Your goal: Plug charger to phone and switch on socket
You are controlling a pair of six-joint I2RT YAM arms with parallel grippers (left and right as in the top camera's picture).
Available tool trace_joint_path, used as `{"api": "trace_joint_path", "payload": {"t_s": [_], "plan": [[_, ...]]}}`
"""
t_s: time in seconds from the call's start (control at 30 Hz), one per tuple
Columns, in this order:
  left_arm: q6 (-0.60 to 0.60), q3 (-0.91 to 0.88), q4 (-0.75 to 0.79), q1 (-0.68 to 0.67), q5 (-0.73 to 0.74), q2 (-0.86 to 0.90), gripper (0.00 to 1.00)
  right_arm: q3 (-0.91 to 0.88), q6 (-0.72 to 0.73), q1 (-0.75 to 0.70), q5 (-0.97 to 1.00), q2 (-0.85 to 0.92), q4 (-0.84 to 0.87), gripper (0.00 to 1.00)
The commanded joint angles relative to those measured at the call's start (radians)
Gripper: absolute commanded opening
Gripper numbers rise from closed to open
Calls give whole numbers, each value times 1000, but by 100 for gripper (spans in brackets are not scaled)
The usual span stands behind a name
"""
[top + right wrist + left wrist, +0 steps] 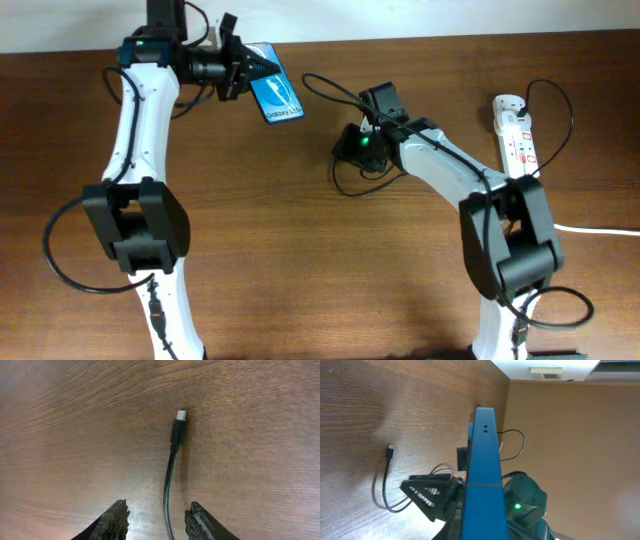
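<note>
Worktop (300, 250) of dark wood, seen from above, with a robot arm at each side. The left gripper (243, 72) is clamped on the phone (277, 93), holding it tilted near the far edge with its blue screen showing. The left wrist view sees the phone edge-on. The right gripper (156, 512) has its fingers (114, 521) apart. The charger (172, 455) lies on the wood between them, unpinched, with its plug tip pointing away. The socket (516, 135), a white strip with red markings, lies at the far right, well apart from the phone. Its white cord (600, 230) runs off the right side.
</note>
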Motion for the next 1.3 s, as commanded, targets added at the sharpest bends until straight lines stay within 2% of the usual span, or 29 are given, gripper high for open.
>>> {"api": "trace_joint_path", "payload": {"t_s": [0.0, 0.33, 0.53, 0.57, 0.63, 0.73, 0.8, 0.9, 1.0, 1.07, 1.13, 1.2, 1.27], "plan": [[19, 16, 1, -13, -3, -5, 0, 19, 6, 5, -13, 48, 46, 42], [19, 16, 2, -11, -4, -5, 0, 19, 8, 11, -9, 129, 168, 42], [16, 16, 1, 5, -3, -5, 0, 19, 76, 18, -10, 193, 172, 29], [16, 16, 1, 9, -3, -5, 0, 19, 76, 18, -10, 193, 161, 16], [16, 16, 1, 10, -3, -5, 0, 19, 74, 16, -11, 193, 152, 4], [15, 16, 1, 10, 1, -5, 0, 20, -35, -4, -109, 173, 154, 4], [15, 16, 2, 10, 43, -5, 0, 21, -171, -45, -262, 111, 169, 4], [16, 16, 2, 10, 98, -5, 0, 21, -290, -103, -465, -20, 160, 4], [17, 16, 6, 11, 175, -5, 0, 21, -374, -154, -511, -213, 29, 4], [43, 16, 13, 10, 241, -5, 0, 20, -446, -181, -512, -359, -126, 4], [93, 16, 13, 10, 318, -5, 0, 9, -473, -180, -516, -481, -244, 4], [134, 16, 13, 10, 359, -5, 0, -34, -468, -179, -524, -547, -251, 4], [197, 16, 13, 10, 407, -5, 0, -166, -405, -169, -537, -654, -176, 4]]}}
